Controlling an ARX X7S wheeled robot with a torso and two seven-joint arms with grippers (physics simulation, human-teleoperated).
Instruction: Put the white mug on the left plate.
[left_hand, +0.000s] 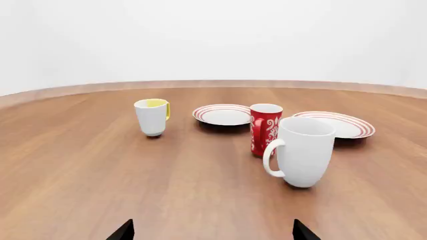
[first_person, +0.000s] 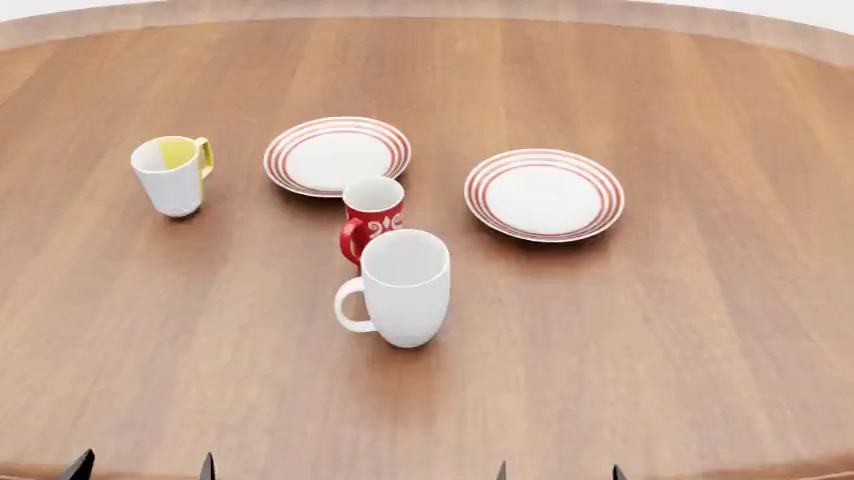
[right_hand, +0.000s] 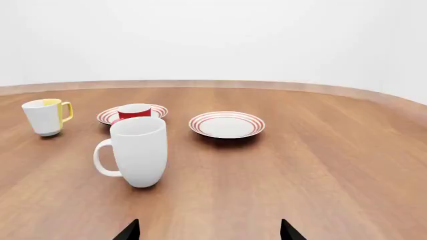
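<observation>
White and glossy, the white mug (first_person: 403, 288) stands upright on the wooden table (first_person: 694, 330), near the middle, handle toward nine o'clock. Nothing is done yet: it is ungrasped, and the left plate (first_person: 336, 156) lies bare at about eleven o'clock from it. Both the left gripper (first_person: 140, 466) and the right gripper (first_person: 558, 470) wait at the near edge, fingers apart, holding nothing. The red mug (first_person: 371, 219) sits just beyond, between mug and plate, blocking a straight path. A yellow-handled mug (first_person: 171, 174) stands at ten o'clock, the second plate (first_person: 543, 194) at one o'clock.
</observation>
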